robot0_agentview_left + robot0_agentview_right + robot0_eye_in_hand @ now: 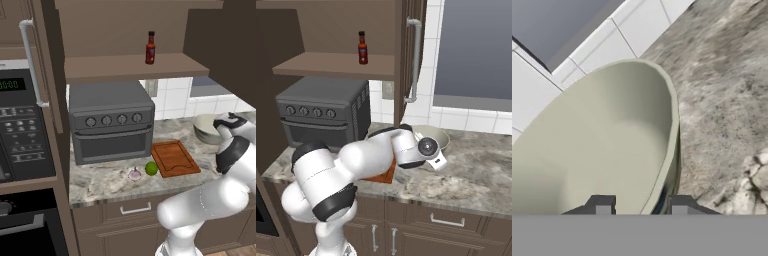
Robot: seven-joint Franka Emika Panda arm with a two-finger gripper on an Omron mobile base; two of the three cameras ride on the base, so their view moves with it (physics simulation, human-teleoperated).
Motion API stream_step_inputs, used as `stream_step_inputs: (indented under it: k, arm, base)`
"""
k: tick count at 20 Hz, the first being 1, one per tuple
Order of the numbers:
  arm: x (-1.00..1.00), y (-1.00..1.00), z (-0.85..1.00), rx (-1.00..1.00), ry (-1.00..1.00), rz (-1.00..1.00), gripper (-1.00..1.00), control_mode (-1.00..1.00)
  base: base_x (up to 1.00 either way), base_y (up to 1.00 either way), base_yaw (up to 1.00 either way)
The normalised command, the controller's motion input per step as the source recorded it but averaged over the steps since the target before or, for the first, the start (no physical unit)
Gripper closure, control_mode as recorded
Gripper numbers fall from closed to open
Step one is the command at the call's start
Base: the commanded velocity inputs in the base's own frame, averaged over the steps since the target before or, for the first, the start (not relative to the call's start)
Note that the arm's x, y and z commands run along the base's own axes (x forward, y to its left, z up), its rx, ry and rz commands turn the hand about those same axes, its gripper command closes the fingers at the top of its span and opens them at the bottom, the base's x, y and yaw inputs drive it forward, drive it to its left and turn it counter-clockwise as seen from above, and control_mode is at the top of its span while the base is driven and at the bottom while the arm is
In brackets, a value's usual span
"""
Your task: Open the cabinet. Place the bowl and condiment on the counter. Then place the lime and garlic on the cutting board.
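The pale grey-green bowl (602,145) sits on the counter (476,175) by the tiled wall, right of the cutting board (175,157); the bowl (205,129) (440,136) is partly hidden by my hand. My gripper (641,206) is open around the bowl's rim, one fingertip inside and one outside. The cabinet (125,65) stands open, and the dark-red condiment (150,48) (362,48) stands upright on its shelf. The lime (151,168) and garlic (135,174) lie side by side on the counter, just left of the board's near corner.
A grey toaster oven (111,122) stands under the cabinet shelf. A black microwave (22,130) is set in the tall unit at left. The open cabinet door with its silver handle (415,60) hangs above the bowl. A window (476,50) is behind the counter.
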Motion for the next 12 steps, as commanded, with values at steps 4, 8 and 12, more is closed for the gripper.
stream_step_inputs:
  k: [4,8,12]
  arm:
    - [0.21,0.00,-0.13,0.00,0.00,0.00,1.00,-1.00]
    - [0.23,0.00,-0.13,0.00,0.00,0.00,1.00,-1.00]
    - [0.17,0.00,-0.14,0.00,0.00,0.00,1.00,-1.00]
  base:
    - [0.00,0.00,0.00]
    - [0.00,0.00,0.00]
    - [0.00,0.00,0.00]
